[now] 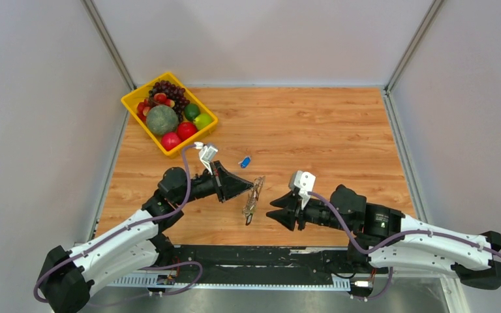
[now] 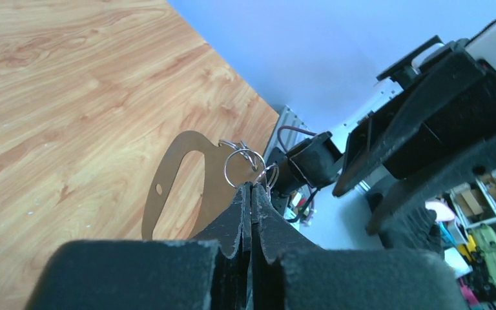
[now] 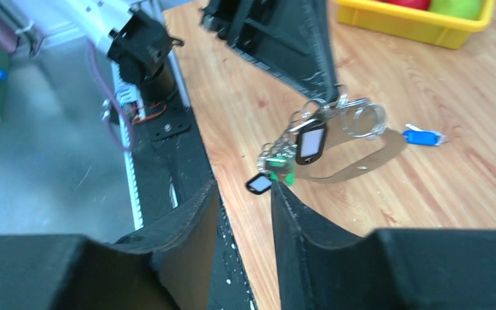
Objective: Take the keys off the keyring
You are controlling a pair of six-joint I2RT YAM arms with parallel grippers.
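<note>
My left gripper (image 1: 250, 190) is shut on the small silver rings at the top of the keyring (image 2: 182, 169), a flat brassy loop, and holds it above the table. In the left wrist view the fingertips (image 2: 250, 188) pinch together with rings (image 2: 240, 164) sticking out. The keys (image 3: 285, 155) hang in a bunch with black and green tags below the left fingers (image 3: 316, 58). My right gripper (image 3: 244, 188) stands open just short of the bunch, nothing between its fingers; the green tag (image 3: 283, 170) is at its right fingertip. Seen from above, the right gripper (image 1: 275, 210) is right of the bunch (image 1: 253, 202).
A loose blue tag (image 1: 245, 161) lies on the wooden table (image 1: 326, 130) behind the bunch, the same blue tag (image 3: 424, 137) showing in the right wrist view. A yellow basket (image 1: 132, 98) of fruit stands at the back left. The table's near edge and black rail (image 1: 261, 254) are close below.
</note>
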